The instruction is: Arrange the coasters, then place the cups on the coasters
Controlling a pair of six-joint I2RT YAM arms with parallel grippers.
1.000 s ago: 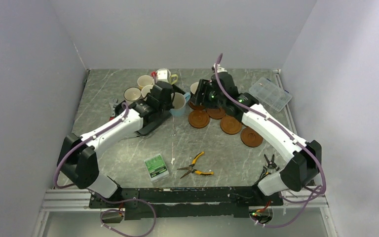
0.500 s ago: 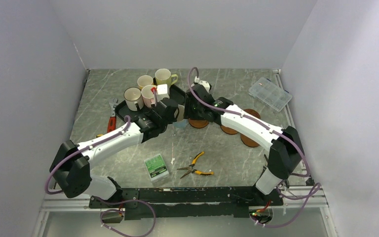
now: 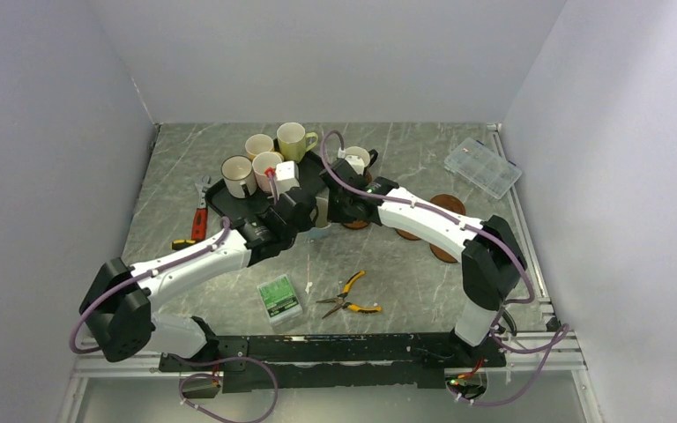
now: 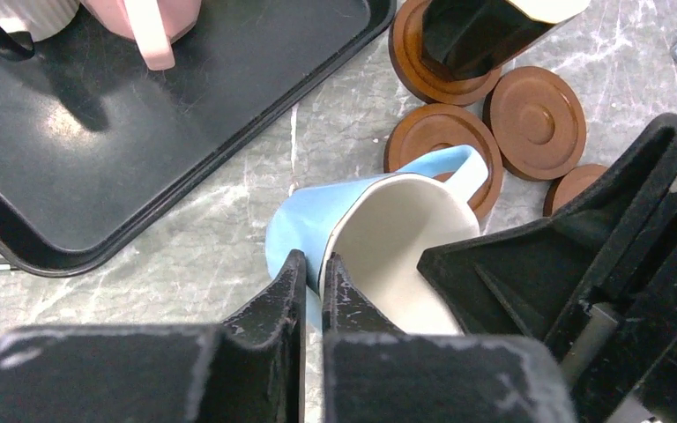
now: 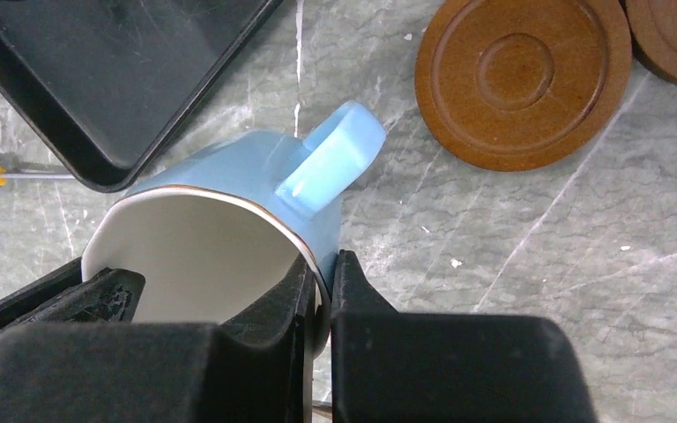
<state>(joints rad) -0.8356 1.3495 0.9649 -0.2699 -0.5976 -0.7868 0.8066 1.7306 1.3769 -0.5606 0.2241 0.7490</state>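
A light blue cup point(image 4: 293, 236) hangs tilted over the marble table, its handle over a coaster point(image 4: 423, 139). My left gripper point(image 4: 315, 269) is shut on its rim opposite the handle. My right gripper point(image 5: 324, 269) is shut on the rim beside the handle point(image 5: 331, 159). In the top view the cup point(image 3: 322, 215) is mostly hidden between both grippers. A black cup point(image 3: 357, 160) stands on a coaster point(image 4: 441, 81). Other coasters point(image 3: 446, 204) lie to the right. The pink cup point(image 3: 266, 165), white cup point(image 3: 236, 174), yellow-orange cup point(image 3: 257, 144) and yellow-green cup point(image 3: 293, 137) stand on the tray.
The black tray point(image 3: 229, 204) lies at the back left. A red-handled tool point(image 3: 198, 220) lies beside it. Yellow pliers point(image 3: 351, 295) and a green box point(image 3: 279, 297) sit near the front. A clear organiser box point(image 3: 483, 166) is at the back right.
My left gripper brought the light blue cup forward off the tray side. My right gripper swung left from the coasters and shut on the cup's rim.
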